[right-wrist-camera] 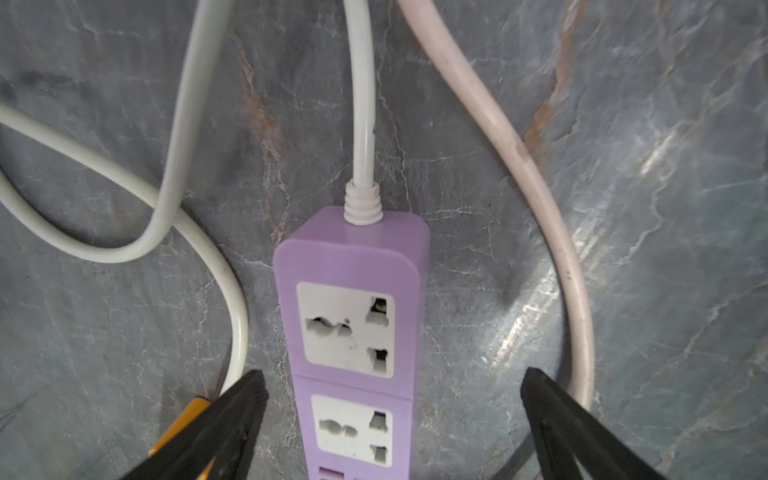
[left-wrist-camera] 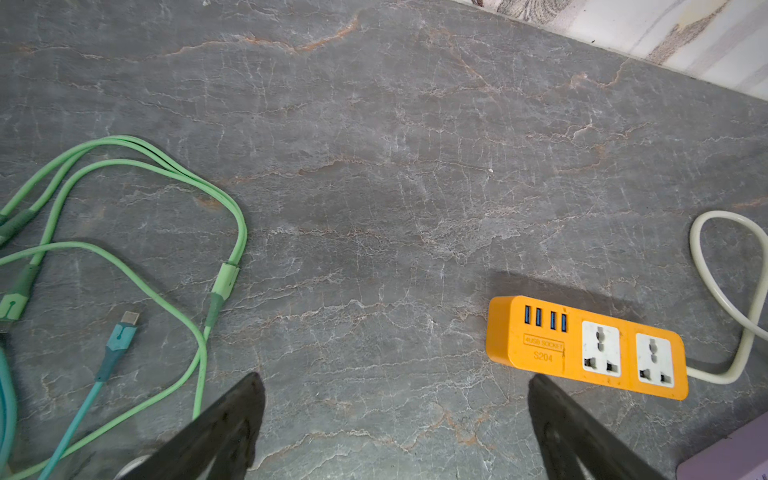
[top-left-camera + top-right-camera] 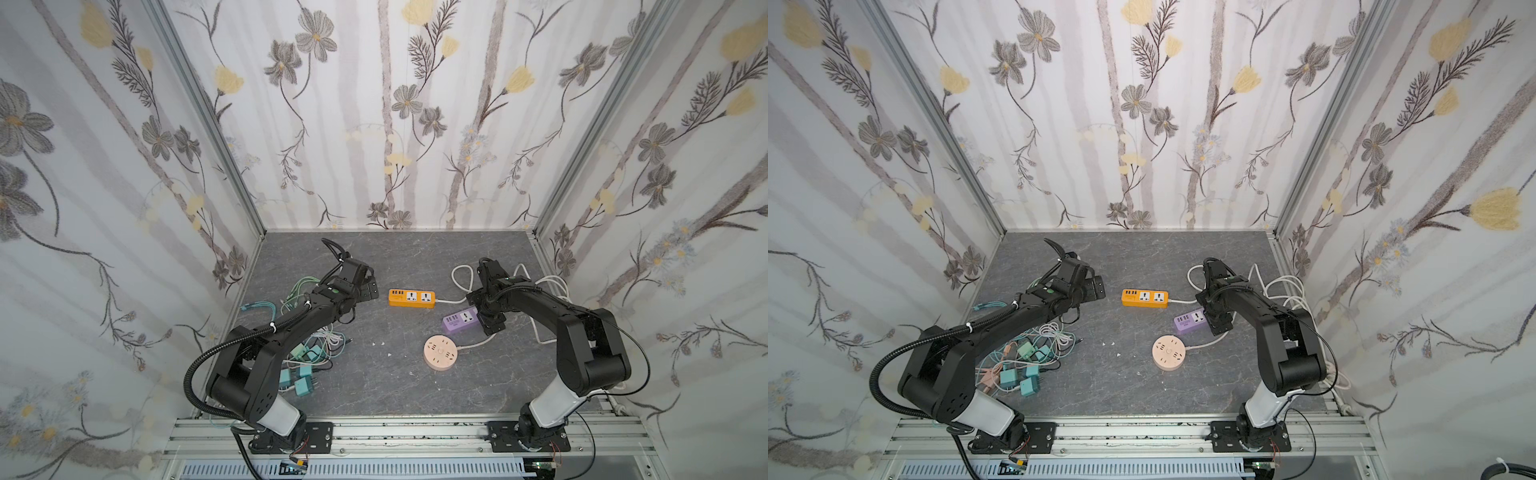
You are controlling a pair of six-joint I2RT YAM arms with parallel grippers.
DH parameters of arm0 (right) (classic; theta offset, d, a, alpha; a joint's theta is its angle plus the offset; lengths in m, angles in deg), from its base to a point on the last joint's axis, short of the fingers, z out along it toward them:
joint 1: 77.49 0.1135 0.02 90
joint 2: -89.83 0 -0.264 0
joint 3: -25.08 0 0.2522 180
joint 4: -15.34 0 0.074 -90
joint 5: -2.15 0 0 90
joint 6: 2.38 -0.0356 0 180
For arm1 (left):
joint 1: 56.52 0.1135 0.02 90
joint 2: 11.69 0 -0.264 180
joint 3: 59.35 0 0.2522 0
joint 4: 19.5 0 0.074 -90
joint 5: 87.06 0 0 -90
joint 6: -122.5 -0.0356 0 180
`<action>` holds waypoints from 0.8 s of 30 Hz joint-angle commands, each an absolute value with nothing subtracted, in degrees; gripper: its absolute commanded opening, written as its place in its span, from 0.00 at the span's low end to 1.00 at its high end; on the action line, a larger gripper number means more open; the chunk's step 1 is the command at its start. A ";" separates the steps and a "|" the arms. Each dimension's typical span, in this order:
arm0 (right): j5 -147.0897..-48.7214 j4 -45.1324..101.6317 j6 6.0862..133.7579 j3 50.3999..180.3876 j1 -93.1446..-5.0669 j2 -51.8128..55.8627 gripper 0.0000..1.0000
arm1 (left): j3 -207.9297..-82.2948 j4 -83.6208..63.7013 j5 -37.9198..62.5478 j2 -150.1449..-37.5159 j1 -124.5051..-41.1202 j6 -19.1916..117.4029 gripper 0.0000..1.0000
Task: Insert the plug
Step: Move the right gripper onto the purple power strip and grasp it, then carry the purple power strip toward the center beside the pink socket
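left end effector (image 2: pixel 395 379): spread wide, empty, above bare desk (image 2: pixel 374 166) beside orange power strip (image 2: pixel 540 353) | right end effector (image 1: pixel 391 374): spread wide astride purple power strip (image 1: pixel 349 257), apparently not touching it | teal plugs (image 3: pixel 304 370): heaped on desk beneath left arm (image 3: pixel 291 328)

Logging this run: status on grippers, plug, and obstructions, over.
Both grippers open, empty: left gripper near orange strip, right gripper over purple strip. Teal plugs lying loose, untouched. Nothing blocking either strip.

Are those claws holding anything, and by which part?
Nothing is held. The left claw is open above the table; the right claw is open astride the purple strip, not gripping it.
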State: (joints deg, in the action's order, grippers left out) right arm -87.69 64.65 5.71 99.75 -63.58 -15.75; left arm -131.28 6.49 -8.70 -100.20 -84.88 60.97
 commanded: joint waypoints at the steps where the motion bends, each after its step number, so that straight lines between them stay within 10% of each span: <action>1: -88.39 62.75 2.71 101.55 -63.80 -18.38 0.96 | -131.20 6.57 -10.62 -99.75 -84.82 60.01 1.00; 9: -91.36 61.00 0.80 101.59 -64.26 -21.81 0.90 | -131.12 6.66 -10.97 -100.04 -84.83 59.79 1.00; 24: -94.27 60.11 -12.95 95.14 -58.28 -16.93 0.45 | -128.53 5.12 -11.90 -98.95 -84.84 59.40 1.00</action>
State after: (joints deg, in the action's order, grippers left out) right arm -91.95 59.08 -5.98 95.99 -59.97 -17.07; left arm -129.03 6.42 -10.40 -99.48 -84.88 59.68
